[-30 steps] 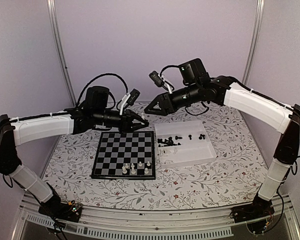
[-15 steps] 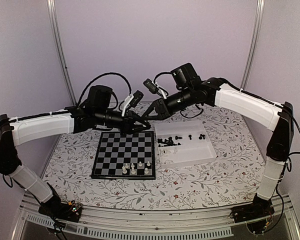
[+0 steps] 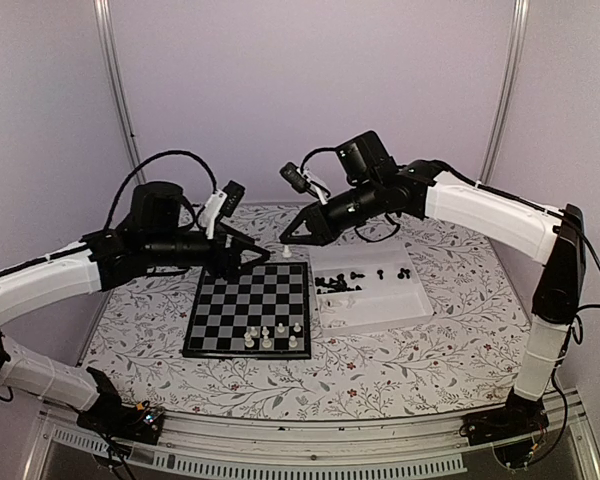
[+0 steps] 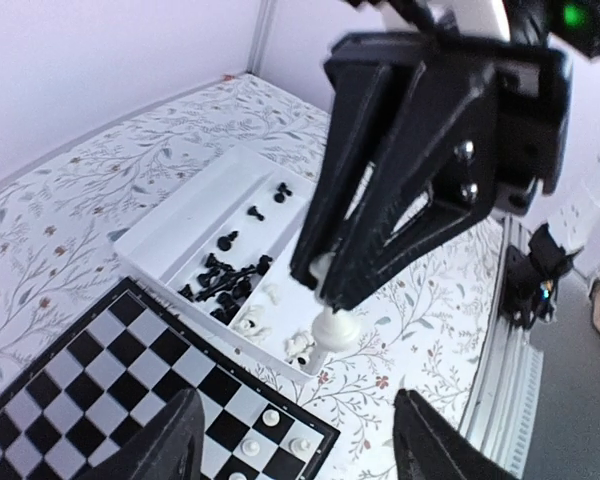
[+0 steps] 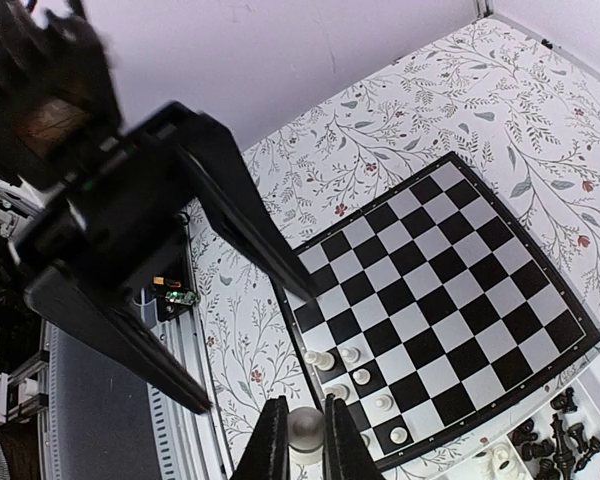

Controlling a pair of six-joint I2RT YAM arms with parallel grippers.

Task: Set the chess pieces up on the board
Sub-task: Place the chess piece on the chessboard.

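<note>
A white chess piece (image 5: pixel 305 428) hangs base-down in the air, with my right gripper (image 5: pixel 305 415) shut on its head. In the top view this piece (image 3: pixel 286 249) is over the board's (image 3: pixel 238 300) far right corner, just below the right gripper (image 3: pixel 290 238). My left gripper (image 3: pixel 255 260) stands open to its left, apart from the piece and holding nothing. In the left wrist view the piece (image 4: pixel 335 328) sits between the right gripper's fingers (image 4: pixel 380 230), above my own left gripper (image 4: pixel 310 450). Several white pieces (image 3: pixel 270 335) stand on the board's near right squares.
A white two-compartment tray (image 3: pixel 380 305) lies right of the board, with black pieces (image 3: pixel 338 284) in its far left part and a few white pieces (image 4: pixel 270 325) by its near corner. A flowered cloth (image 3: pixel 430 350) covers the table.
The left gripper has opened, let go of the white piece and drawn back to the left. The right gripper came in from the right and shut on that piece.
</note>
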